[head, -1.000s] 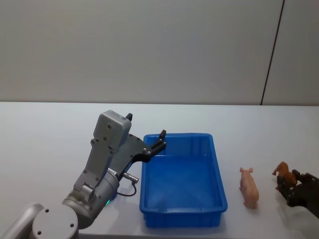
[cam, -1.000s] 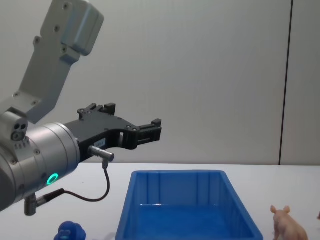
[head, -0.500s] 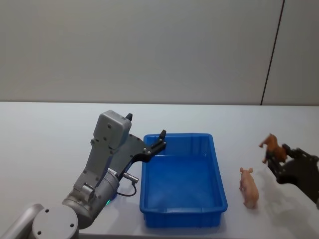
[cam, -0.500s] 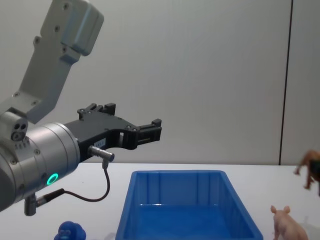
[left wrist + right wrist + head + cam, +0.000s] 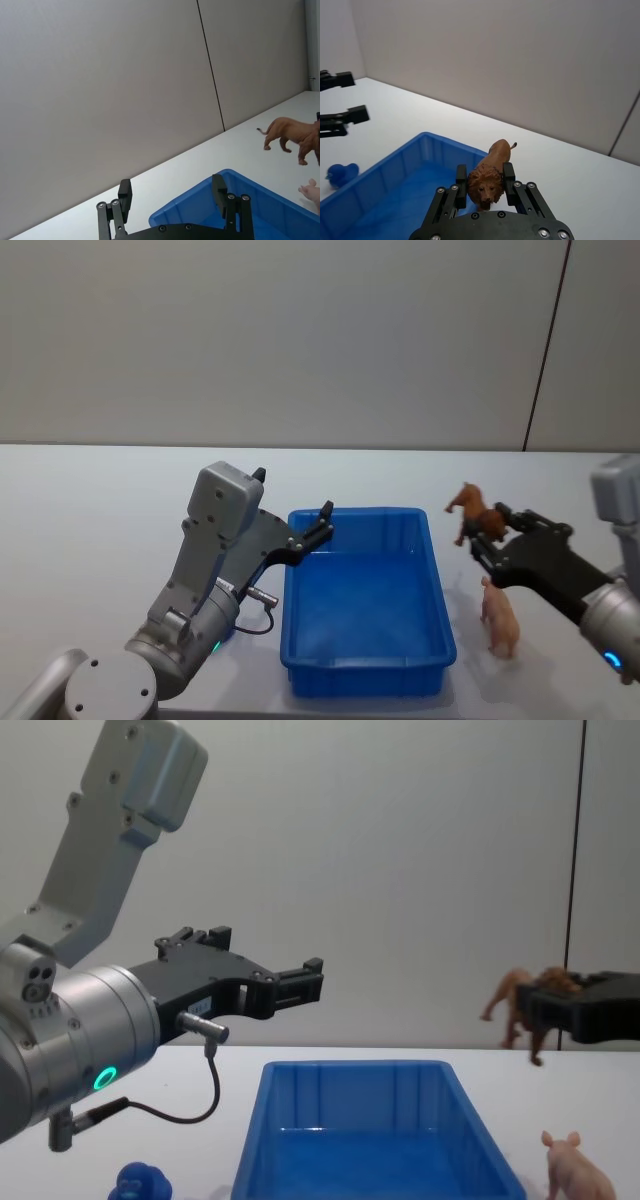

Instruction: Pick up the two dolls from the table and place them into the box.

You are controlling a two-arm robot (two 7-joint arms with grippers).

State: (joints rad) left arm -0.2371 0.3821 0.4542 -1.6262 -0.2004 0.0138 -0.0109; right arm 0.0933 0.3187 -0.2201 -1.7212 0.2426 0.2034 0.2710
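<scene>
Two claws show in the head view. My left claw (image 5: 291,492) hangs spread and empty over the far left corner of the blue box (image 5: 366,676). My right claw (image 5: 489,530) is clenched on the brown lion toy (image 5: 470,508), held in the air just outside the box's far right corner. The pink pig (image 5: 499,618) stands on the worktop (image 5: 100,520) just beside the box's right wall, on the near side of the right claw. Left wrist view: the left claw is wide apart with nothing in it, and the box corner lies beyond it. The lion is side-on in the air farther off, clear of the box rim, and a sliver of the pig shows at the frame edge. Right wrist view: the lion's maned head is pinched in the right claw, face toward the camera, body and tail pointing away. The box lies beyond it. The blue figure (image 5: 340,174) sits on the worktop past the box's far wall, and the left claw is in the air, higher in the frame. Chest view: the left claw is raised well above the box's left rim and released. The lion hangs high over the worktop, to the right of the box and roughly above the pig. The pig is upright on the worktop by the box's right side. The blue figure sits low on the worktop left of the box, under my left arm.
</scene>
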